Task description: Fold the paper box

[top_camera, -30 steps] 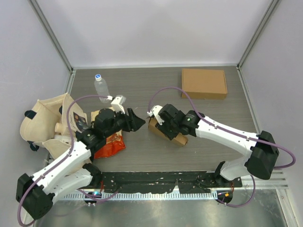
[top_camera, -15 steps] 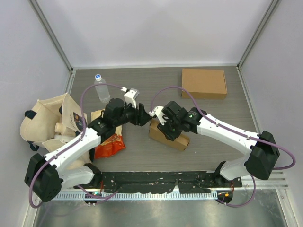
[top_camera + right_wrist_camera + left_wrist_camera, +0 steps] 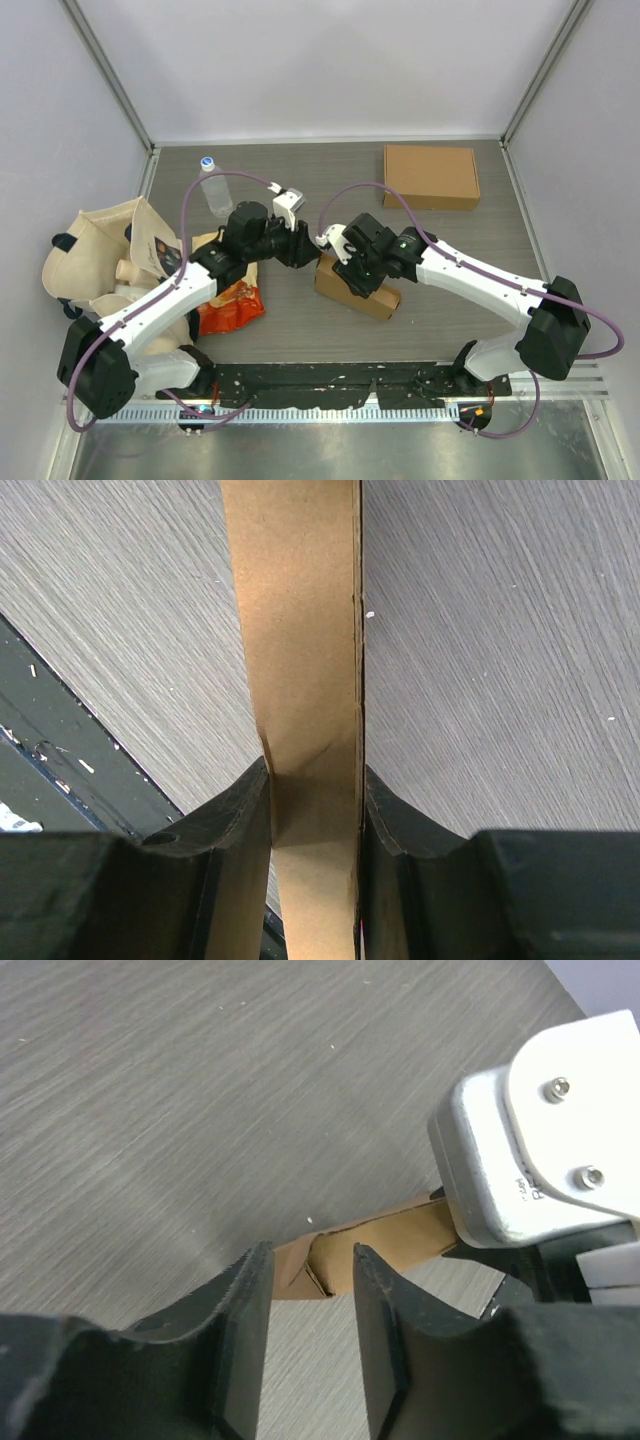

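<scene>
Left gripper [image 3: 303,249] has edged in to the 10 o'clock corner of the paper box [image 3: 362,292], its fingers parted around that corner. Right gripper [image 3: 312,780] stays clenched on the box's upright wall, mid-table [image 3: 300,330].

Soft, even overhead light is filling every view.
Arms are casting only faint shadows on the table [image 3: 300,180]; the white housing [image 3: 540,1150] is glaring slightly, while the dark fingers [image 3: 225,870] are losing detail, slightly soft.
</scene>
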### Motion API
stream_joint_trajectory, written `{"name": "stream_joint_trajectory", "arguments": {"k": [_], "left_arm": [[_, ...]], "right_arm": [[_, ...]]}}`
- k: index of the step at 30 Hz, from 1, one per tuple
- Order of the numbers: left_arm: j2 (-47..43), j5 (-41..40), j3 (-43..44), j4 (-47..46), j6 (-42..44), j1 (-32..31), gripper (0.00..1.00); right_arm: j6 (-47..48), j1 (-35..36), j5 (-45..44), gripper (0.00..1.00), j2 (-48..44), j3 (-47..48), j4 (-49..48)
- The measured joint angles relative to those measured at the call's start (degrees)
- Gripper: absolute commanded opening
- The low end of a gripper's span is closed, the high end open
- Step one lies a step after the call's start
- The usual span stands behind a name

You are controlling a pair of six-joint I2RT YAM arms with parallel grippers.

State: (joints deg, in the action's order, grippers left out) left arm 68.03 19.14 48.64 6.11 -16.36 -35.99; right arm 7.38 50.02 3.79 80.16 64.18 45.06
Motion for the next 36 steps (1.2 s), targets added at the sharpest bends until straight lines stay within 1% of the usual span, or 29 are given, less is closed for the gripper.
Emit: {"name": "stream_joint_trajectory", "arguments": {"k": [2, 4, 7, 8, 10, 11, 16, 17, 20, 22, 24, 29, 34, 36], "left_arm": [[0.1, 1.5, 0.0, 0.6, 0.2, 0.0, 0.44], [0.3, 2.4, 0.0, 0.6, 0.3, 0.0, 0.39], [1.2, 3.5, 0.0, 0.6, 0.3, 0.0, 0.37], [1.7, 3.9, 0.0, 0.6, 0.2, 0.0, 0.33], [2.9, 4.3, 0.1, 0.6, 0.3, 0.0, 0.31], [3.5, 4.5, 0.2, 0.6, 0.2, 0.0, 0.27], [4.5, 4.5, 0.7, 0.6, 0.2, 0.0, 0.14], [4.5, 4.4, 0.7, 0.6, 0.2, 0.0, 0.09], [4.5, 4.0, 0.7, 0.5, 0.1, 0.0, 0.04], [4.4, 3.7, 0.7, 0.5, 0.0, 0.0, 0.04], [4.3, 3.4, 0.7, 0.5, -0.3, -0.1, 0.0], [3.9, 0.5, 0.7, 0.6, -2.2, -1.5, 0.0], [2.6, -8.2, -0.3, 0.0, -5.0, -5.2, 0.0], [1.1, -12.3, -1.9, -0.8, -6.3, -6.8, 0.0]], "right_arm": [[0.0, 0.0, 0.0, 0.32, 0.0, 0.0, 0.0], [0.0, 0.0, 0.0, 0.32, 0.0, 0.0, 0.0], [0.0, 0.0, 0.0, 0.32, 0.0, 0.0, 0.0], [0.0, 0.0, 0.1, 0.32, 0.0, 0.0, 0.0], [0.0, 0.0, 0.1, 0.32, 0.0, 0.0, 0.0], [0.0, 0.0, 0.1, 0.32, 0.0, 0.0, 0.0], [0.0, -0.1, 0.2, 0.29, 0.0, 0.0, 0.0], [0.0, -0.1, 0.2, 0.29, 0.0, 0.0, 0.0], [0.0, -0.2, 0.3, 0.29, 0.0, 0.0, 0.0], [0.0, -0.2, 0.3, 0.29, 0.0, 0.0, 0.0], [0.0, -0.3, 0.3, 0.29, 0.0, 0.0, 0.0], [-0.3, -0.3, 0.1, 0.31, 0.1, 0.1, 0.0], [-1.2, -0.3, -1.2, 0.33, 0.5, 0.5, 0.2], [-1.3, -0.2, -1.4, 0.35, 0.8, 0.7, 0.2]]}}
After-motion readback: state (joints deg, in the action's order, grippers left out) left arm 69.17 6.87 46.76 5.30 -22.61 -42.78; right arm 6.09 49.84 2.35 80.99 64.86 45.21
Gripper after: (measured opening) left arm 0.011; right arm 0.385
